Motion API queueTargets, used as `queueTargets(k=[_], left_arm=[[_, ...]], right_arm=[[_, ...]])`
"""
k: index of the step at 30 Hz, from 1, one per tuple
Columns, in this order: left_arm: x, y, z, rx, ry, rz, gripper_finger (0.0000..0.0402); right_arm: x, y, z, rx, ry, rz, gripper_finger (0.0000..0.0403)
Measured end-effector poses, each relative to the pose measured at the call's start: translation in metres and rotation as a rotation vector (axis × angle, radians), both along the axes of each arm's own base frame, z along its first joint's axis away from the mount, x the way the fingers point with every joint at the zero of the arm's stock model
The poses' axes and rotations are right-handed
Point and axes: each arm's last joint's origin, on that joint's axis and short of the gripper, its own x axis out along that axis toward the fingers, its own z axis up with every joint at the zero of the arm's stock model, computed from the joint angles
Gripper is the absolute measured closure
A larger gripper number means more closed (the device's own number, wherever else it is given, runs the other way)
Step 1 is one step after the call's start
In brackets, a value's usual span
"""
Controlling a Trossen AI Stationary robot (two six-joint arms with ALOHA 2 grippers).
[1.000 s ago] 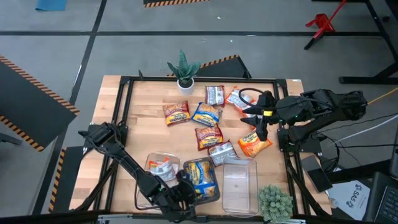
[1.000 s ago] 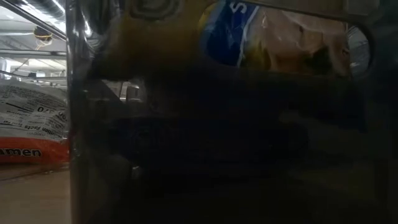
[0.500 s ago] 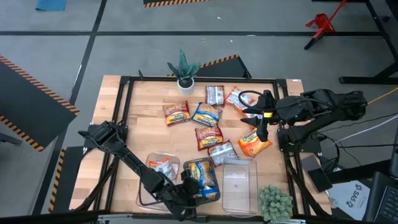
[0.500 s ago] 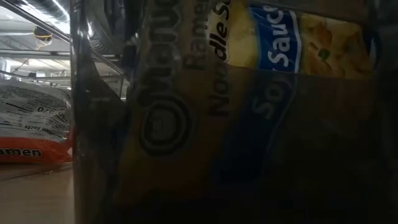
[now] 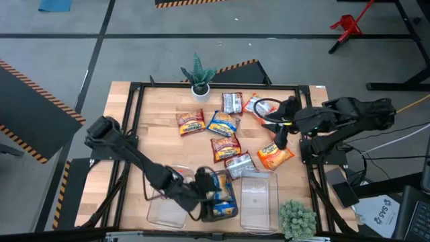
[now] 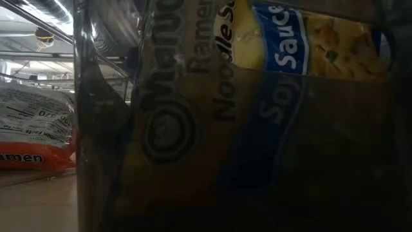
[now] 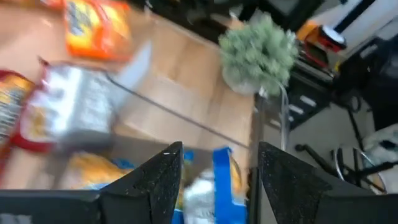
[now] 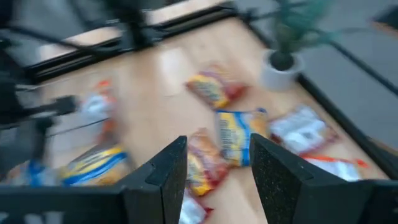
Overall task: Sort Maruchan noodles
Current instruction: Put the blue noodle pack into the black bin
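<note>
Hovering above blue-and-yellow packet [image 5: 222,193]

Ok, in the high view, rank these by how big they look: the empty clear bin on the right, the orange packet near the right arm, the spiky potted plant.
1. Empty clear bin, clearly the largest.
2. Spiky potted plant and orange packet: these look close in size, so I won't rank one over the other.

Your left gripper [image 7: 216,168] has its 2 dark fingers [image 7: 152,180] spread apart over a blue-and-yellow packet [image 7: 208,186]. Past them you see a red-and-silver packet [image 7: 68,112], an orange packet [image 7: 96,28] and a bushy green plant [image 7: 258,53] on the wooden table [image 7: 180,87].
</note>
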Motion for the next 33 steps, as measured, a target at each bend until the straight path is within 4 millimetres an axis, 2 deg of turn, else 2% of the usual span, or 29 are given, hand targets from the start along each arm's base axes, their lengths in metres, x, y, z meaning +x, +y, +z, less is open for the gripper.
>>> queueTargets(k=[3, 7, 11, 16, 21, 29, 33], left_arm=[[-0.007, 0.020, 0.025, 0.016, -0.033, 0.047, 0.0200], [-0.019, 0.048, 0.059, 0.078, -0.103, 0.096, 0.0200], [-0.034, 0.076, 0.087, 0.168, -0.144, 0.146, 0.0201], [-0.054, 0.112, 0.110, 0.256, -0.137, 0.203, 0.0201], [-0.077, 0.145, 0.124, 0.272, -0.089, 0.248, 0.0199], [-0.100, 0.185, 0.127, 0.312, 0.037, 0.260, 0.0196], [-0.100, 0.198, 0.125, 0.324, 0.080, 0.245, 0.0195]], right_arm=[[0.006, -0.002, -0.016, -0.058, 0.013, -0.162, 0.0244], [0.019, -0.010, -0.047, -0.103, 0.064, -0.306, 0.0244], [0.038, -0.030, -0.084, 0.012, 0.029, -0.468, 0.0244], [0.067, -0.061, -0.133, 0.191, -0.043, -0.509, 0.0244], [0.089, -0.095, -0.180, 0.320, -0.053, -0.563, 0.0227], [0.114, -0.126, -0.234, 0.475, 0.013, -0.653, 0.0108], [0.118, -0.130, -0.259, 0.530, 0.067, -0.756, 0.0077]])
